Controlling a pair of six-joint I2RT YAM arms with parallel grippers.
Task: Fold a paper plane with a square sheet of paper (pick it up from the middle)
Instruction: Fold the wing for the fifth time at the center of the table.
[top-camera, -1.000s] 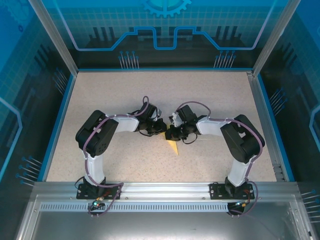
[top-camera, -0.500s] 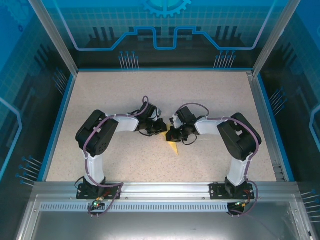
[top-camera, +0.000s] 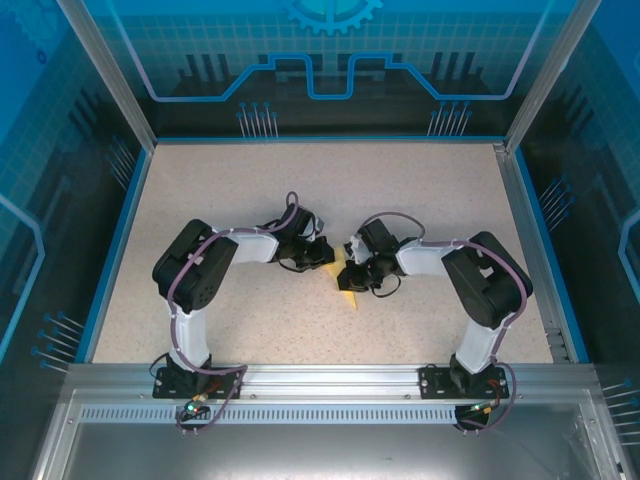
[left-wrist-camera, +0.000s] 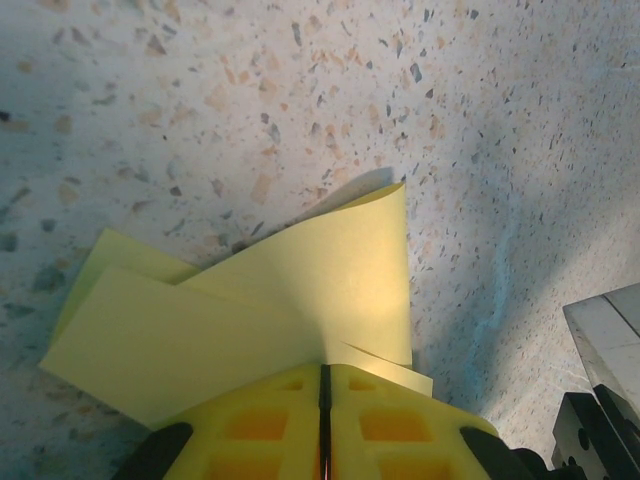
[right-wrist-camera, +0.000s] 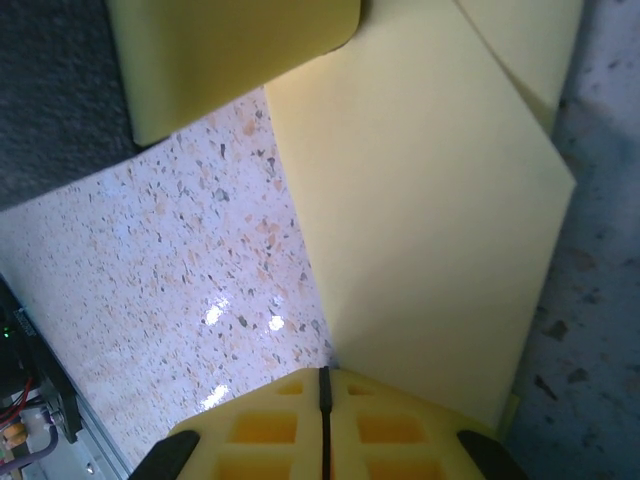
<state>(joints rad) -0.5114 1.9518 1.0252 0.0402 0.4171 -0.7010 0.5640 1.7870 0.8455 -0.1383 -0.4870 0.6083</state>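
Jaws of left gripper (left-wrist-camera: 323, 375) clamp the folded sheet of paper (left-wrist-camera: 300, 290) while the shut right gripper presses along the fold; both arms bend inward.

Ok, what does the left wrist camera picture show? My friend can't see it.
A folded yellow paper lies on a speckled table, pinched at its near edge by the left gripper, whose two yellow fingers are shut tight together. One flap of the paper curls up off the table.
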